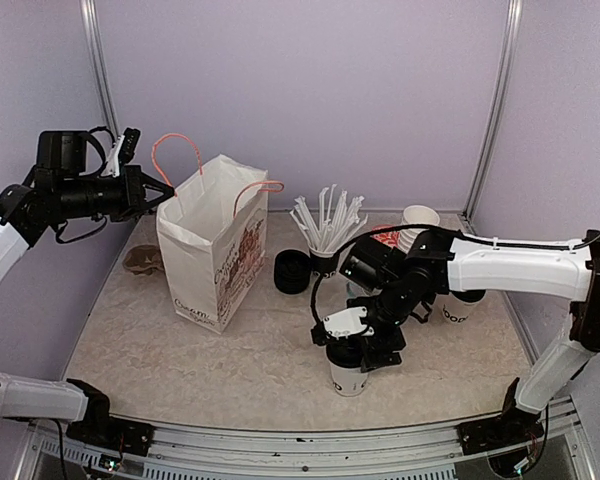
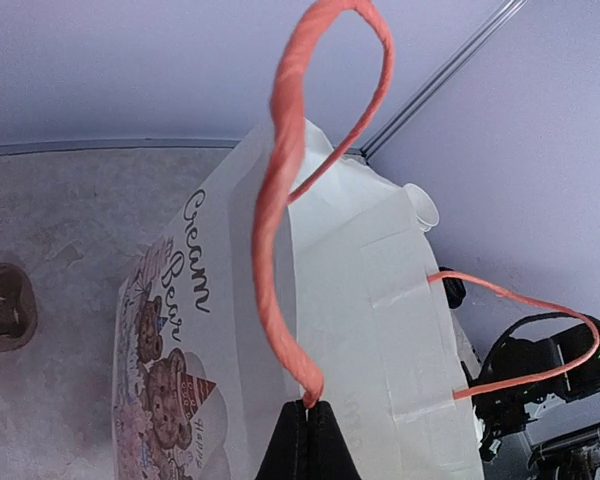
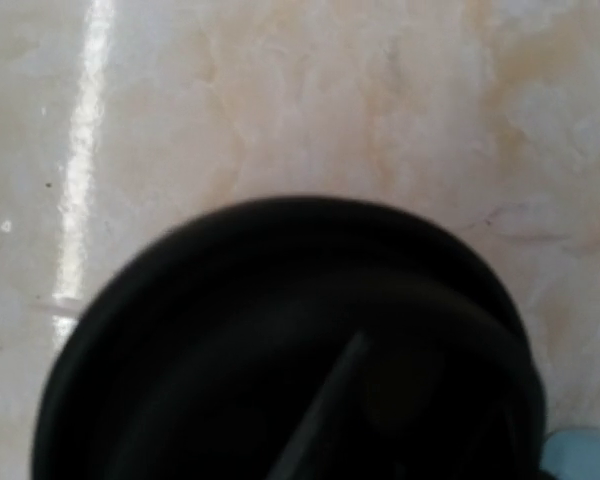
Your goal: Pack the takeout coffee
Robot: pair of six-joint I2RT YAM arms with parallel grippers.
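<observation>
On the "Cream Bear" bag, left gripper clamps the rim; right gripper unclear.

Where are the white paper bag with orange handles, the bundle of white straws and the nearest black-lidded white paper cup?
white paper bag [image 1: 212, 255]: top external view, printed side panel.
bundle of white straws [image 1: 327, 218]: top external view, mid-bundle.
black-lidded white paper cup [image 1: 348, 380]: top external view, white side wall.

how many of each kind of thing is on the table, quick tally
printed coffee cups: 2
paper bag: 1
stack of plain white cups: 1
stack of black lids: 1
bunch of straws: 1
brown cup carrier: 1
total: 7
</observation>
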